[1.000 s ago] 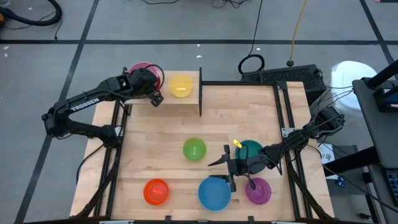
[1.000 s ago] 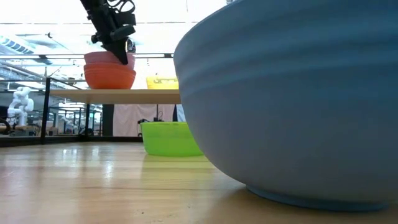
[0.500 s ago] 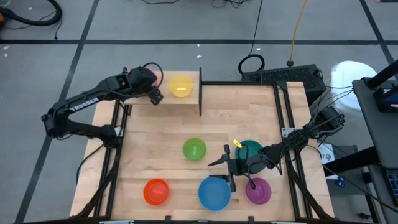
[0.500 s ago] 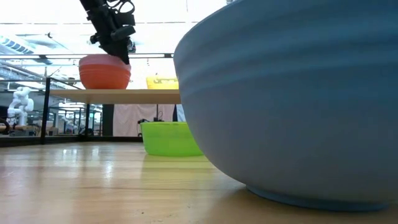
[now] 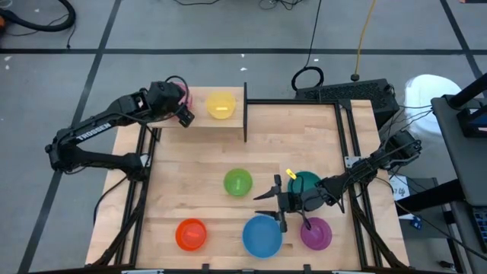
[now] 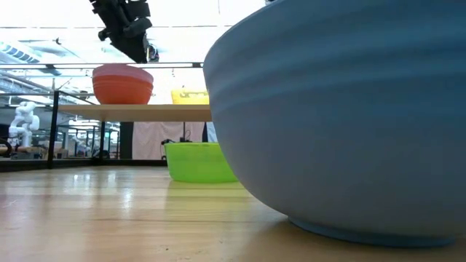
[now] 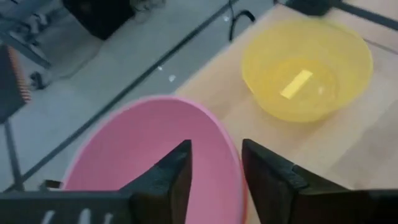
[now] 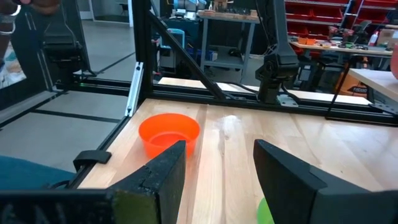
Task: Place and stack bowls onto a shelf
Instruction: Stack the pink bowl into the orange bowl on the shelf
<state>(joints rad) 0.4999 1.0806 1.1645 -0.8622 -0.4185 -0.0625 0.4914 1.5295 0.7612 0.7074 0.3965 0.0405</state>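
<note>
the pink bowl (image 7: 149,158) sits nested on a red one (image 6: 122,89) on the shelf (image 5: 204,122) beside the yellow bowl (image 5: 221,105), the left gripper (image 7: 214,165) above its rim with fingers parted and empty, so next likely another bowl, perhaps the blue one (image 5: 262,236) by the right gripper's (image 5: 275,204) wide, empty fingers.

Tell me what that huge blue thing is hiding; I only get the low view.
Observer: It is a blue bowl close to your camera. Behind it the right gripper hangs open by the bowl's rim.
Operator: And the stack on the shelf, what colour is the top one really?
Observer: Pink. The left wrist view looks at a slant into the pink bowl, with the left gripper open above its rim.
</note>
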